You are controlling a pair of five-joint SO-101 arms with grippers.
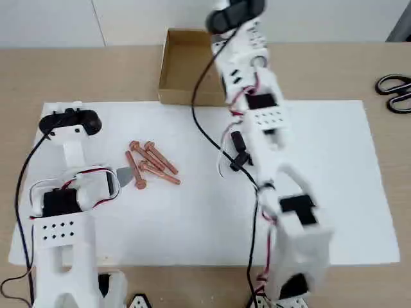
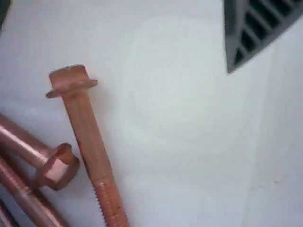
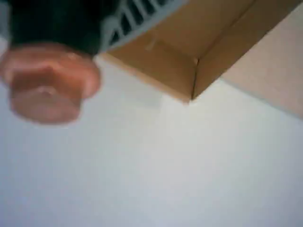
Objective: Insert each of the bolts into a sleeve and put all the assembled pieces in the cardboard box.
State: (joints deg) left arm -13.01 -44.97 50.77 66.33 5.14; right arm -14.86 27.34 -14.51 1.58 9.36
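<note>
Tabletop [image 1: 77, 70], tan, with a white sheet [image 1: 192, 212] laid over most of it. We note a cardboard box [image 1: 176, 64] at the far edge of the sheet, open side up, and a pair of scissors [image 1: 395, 90] on bare wood at the far right, well apart from everything else.

Bolts [image 1: 154, 163]: a loose copper-coloured cluster lying flat on the sheet, left of centre, some touching or crossing each other. In the left wrist view we see one bolt [image 2: 85, 142] from its flanged head down to part of its thread, with a second hex head [image 2: 57, 165] just beside its shank.

Left end effector [image 1: 122, 176]: low over the sheet, just beside the near left edge of the cluster. Its jaws stand apart and nothing is between them. One grey ribbed finger [image 2: 258, 33] shows over bare sheet, clear of the bolts.

Right end effector [image 1: 218, 38]: the arm is stretched far forward, and its tip is at the box's right wall. In the right wrist view we see it closed on a copper piece [image 3: 47, 85]. This is very blurred, so we cannot say whether it is a bare bolt or one with a sleeve on it. The box corner [image 3: 194, 75] sits just beyond the piece, with white sheet below.
</note>
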